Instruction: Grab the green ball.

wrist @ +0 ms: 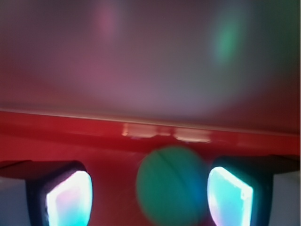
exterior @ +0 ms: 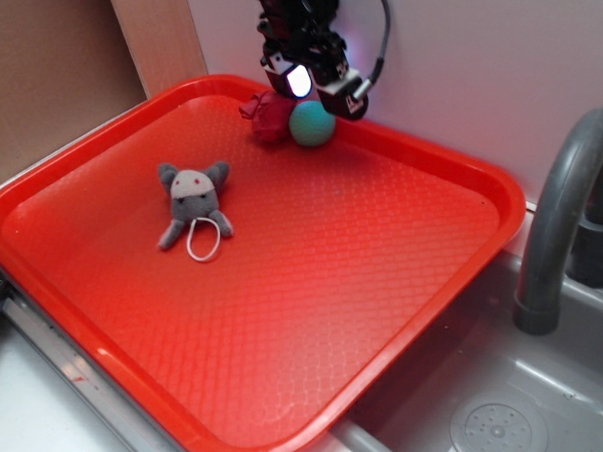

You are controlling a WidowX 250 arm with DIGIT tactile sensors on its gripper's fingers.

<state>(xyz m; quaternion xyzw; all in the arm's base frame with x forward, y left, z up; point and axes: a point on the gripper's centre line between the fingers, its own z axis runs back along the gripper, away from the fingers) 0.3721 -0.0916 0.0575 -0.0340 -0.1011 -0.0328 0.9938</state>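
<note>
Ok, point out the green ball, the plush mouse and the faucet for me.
green ball (exterior: 314, 125): exterior view, on its front surface below the end effector.
plush mouse (exterior: 192, 194): exterior view, on its grey face.
faucet (exterior: 554, 212): exterior view, on the curved grey neck.

Toy kitchen sink setup, likely a lab bench mock-up. Grey plastic sink basin (exterior: 534, 396) at lower right with a round moulded drain disc (exterior: 498, 432), curved grey plastic faucet (exterior: 563, 207) rising beside it. Large red textured plastic serving tray (exterior: 308, 316) sits over the counter and sink edge. Plain white wall panel (exterior: 469, 63) behind, brown cardboard-like board (exterior: 58, 65) at upper left.
</note>
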